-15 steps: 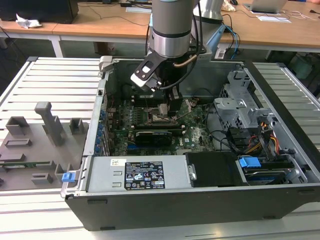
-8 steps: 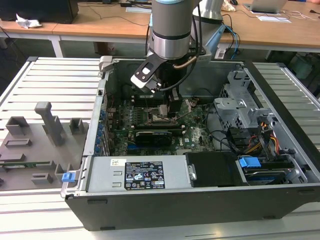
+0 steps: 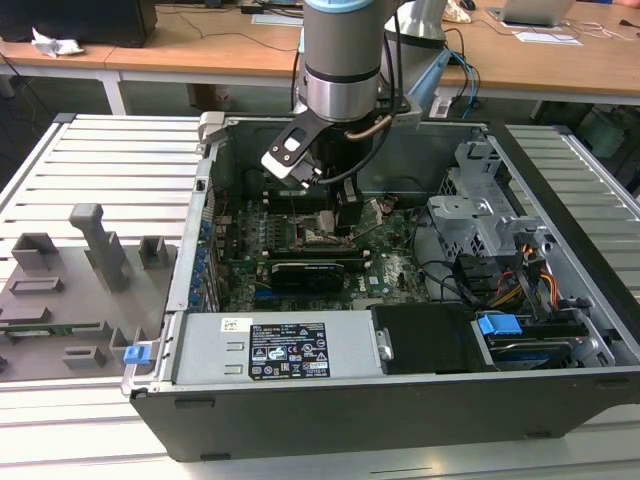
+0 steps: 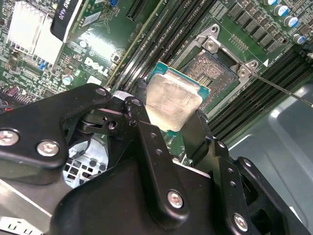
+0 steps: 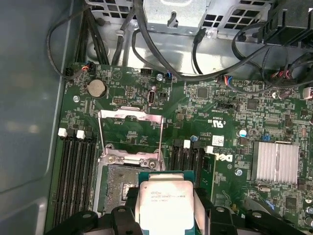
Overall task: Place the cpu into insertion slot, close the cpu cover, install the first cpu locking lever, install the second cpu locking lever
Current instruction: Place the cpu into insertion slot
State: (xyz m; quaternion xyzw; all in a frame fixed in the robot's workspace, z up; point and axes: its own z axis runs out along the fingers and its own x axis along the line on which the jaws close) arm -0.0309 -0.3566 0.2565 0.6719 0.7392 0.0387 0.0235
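pincer (image 4: 168,111) grips one cpu (image 4: 173,98) over one insertion slot (image 4: 215,68)

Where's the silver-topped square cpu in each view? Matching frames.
Exterior view: held by the black hand, low over the green motherboard.
First wrist view: cpu gripped, partly overlapping the square dark insertion slot.
Second wrist view: cpu gripped in front of that slot.
Shared landmark: the insertion slot.
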